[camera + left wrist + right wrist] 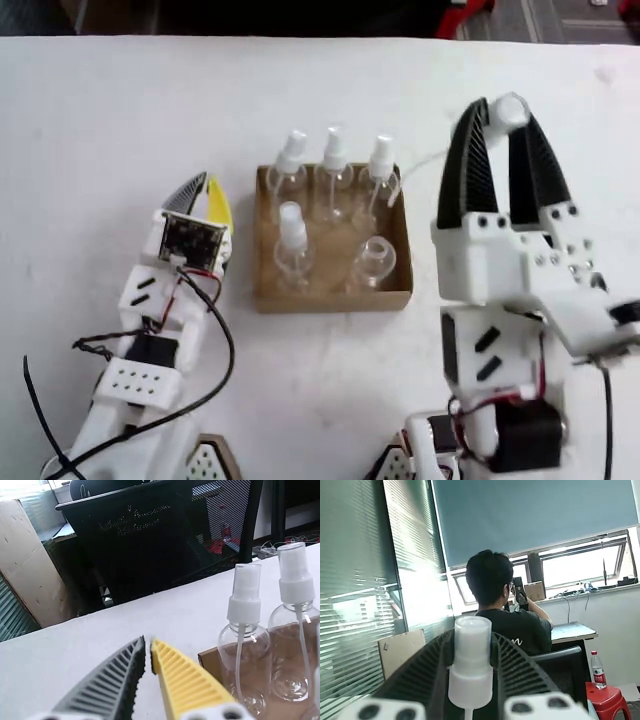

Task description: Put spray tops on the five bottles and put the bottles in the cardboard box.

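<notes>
Seen from above, five clear plastic bottles (335, 178) stand upright in a shallow cardboard box (330, 298) at the middle of a white surface (120, 110). Three with white spray heads form the back row, a fourth capped one stands front left, and the uncapped bottle (373, 262) stands front right with its neck open. To one side of the box the left gripper (206, 188) rests low over the surface, its grey and yellow fingers brought together on nothing. On the other side the right gripper (503, 112) is raised, its black fingers clamped on a loose white spray top (512, 108); both arms are cut off at the frame's near edge. The left wrist view shows the left gripper (148, 646) with its ribbed tips nearly touching, two capped bottles just beyond it in a corner of the box (210, 661), and a third bottle cropped to a sliver. A dark mesh office chair (150, 540) and a leaning cardboard sheet (20, 565) stand past the surface. In the right wrist view the spray top (470, 667) sits pinched upright in the right gripper (470, 639), its thin tube cut off below, against window blinds (360, 580) and a red stool (602, 700).
</notes>
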`<action>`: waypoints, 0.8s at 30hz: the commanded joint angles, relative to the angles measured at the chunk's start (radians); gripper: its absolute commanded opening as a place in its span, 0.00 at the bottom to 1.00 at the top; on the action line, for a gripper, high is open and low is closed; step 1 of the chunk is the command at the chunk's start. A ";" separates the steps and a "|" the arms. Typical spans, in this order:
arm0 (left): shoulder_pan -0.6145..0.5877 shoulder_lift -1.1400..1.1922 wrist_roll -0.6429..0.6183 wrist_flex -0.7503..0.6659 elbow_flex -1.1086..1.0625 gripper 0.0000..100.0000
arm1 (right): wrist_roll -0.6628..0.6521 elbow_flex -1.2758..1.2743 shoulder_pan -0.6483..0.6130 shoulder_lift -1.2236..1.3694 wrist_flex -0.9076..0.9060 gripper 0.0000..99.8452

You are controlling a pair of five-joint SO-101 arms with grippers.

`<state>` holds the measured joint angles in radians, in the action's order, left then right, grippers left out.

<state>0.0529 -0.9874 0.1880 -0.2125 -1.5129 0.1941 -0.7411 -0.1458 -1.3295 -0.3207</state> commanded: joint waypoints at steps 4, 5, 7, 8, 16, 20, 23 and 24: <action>0.012 0.002 0.008 -0.026 0.020 0.02 | 0.006 -0.140 -0.010 -0.005 0.168 0.02; 0.012 0.002 0.008 -0.026 0.020 0.02 | 0.006 -0.158 -0.010 -0.005 0.182 0.02; 0.012 0.002 0.008 -0.026 0.020 0.02 | 0.006 -0.181 -0.010 -0.005 0.206 0.02; 0.012 0.002 0.008 -0.026 0.020 0.02 | 0.008 -0.189 -0.010 -0.005 0.216 0.02; -0.015 -0.005 -0.003 -0.026 0.017 0.02 | -0.002 -0.241 -0.090 -0.005 0.216 0.02; -0.013 -0.005 -0.003 -0.023 0.015 0.02 | -0.002 -0.305 -0.064 -0.005 0.216 0.02; -0.012 -0.005 -0.003 -0.023 0.015 0.02 | -0.002 -0.354 -0.054 -0.005 0.216 0.02; -0.012 -0.005 -0.003 -0.025 0.015 0.02 | -0.002 -0.361 -0.054 -0.005 0.216 0.02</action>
<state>0.0483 -0.9874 0.1880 -0.2125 -1.5129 0.1941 -1.0986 -0.2179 -1.3280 -0.1274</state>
